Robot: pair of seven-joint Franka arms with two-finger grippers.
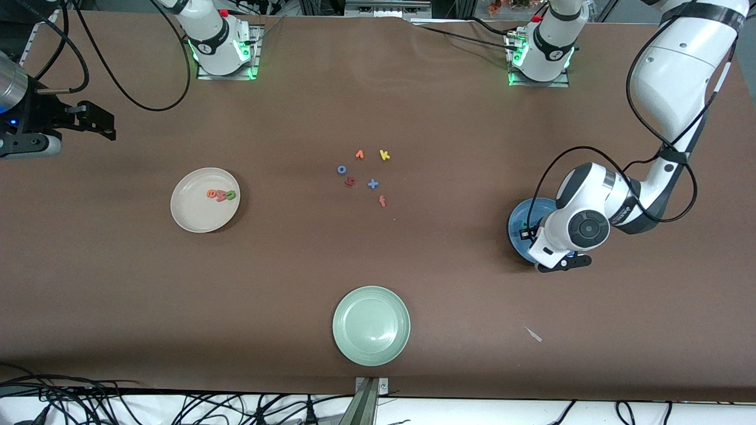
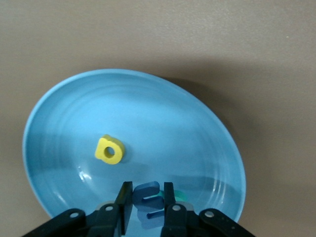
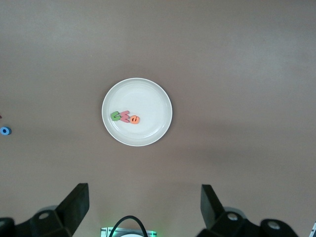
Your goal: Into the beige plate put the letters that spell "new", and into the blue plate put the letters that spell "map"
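Note:
My left gripper [image 1: 528,233] hangs low over the blue plate [image 1: 515,221], opening to release the blue "m" [image 2: 148,195] between its fingers [image 2: 127,197]. In the left wrist view the gripper [image 2: 148,187] is just above the blue plate [image 2: 148,108]. The yellow "a" [image 2: 109,149] lies on the plate, and the teal "p" [image 2: 180,196] peeks out from under the "m". The beige plate [image 1: 189,218] holds the orange "e" [image 1: 211,193], the pinkish "w" [image 1: 221,196] and the green "n" [image 1: 230,195]. My right gripper [image 3: 145,197] waits open, high over the table near the beige plate [image 3: 148,98].
Loose letters lie mid-table: an orange "v" [image 1: 359,154], yellow "k" [image 1: 384,155], blue "o" [image 1: 341,169], a red letter [image 1: 350,182], a blue cross [image 1: 372,183] and a red "f" [image 1: 383,201]. A pale green plate [image 1: 371,325] sits nearest the front camera.

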